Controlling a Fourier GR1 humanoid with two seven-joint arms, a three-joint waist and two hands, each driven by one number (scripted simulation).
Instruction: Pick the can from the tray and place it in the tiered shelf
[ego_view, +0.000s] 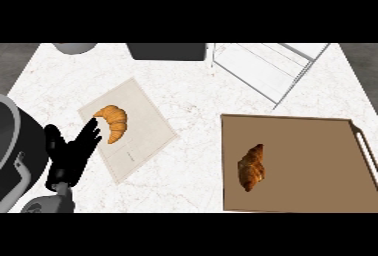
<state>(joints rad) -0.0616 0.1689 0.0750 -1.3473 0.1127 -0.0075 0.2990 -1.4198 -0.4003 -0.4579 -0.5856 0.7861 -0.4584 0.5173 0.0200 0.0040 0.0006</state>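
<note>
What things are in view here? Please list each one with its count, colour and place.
counter: one, white marbled, under everything
tray: one, brown, front right
dark croissant: one, dark brown, on the tray's left part
board: one, beige, left of centre, lying askew
light croissant: one, golden, on the board
shelf: one, white wire, back right
box: one, dark grey, back centre, cut off by the edge
round thing: one, grey, back left, cut off
left hand: one, black, lower left, open, fingers up at the board's left edge
</note>
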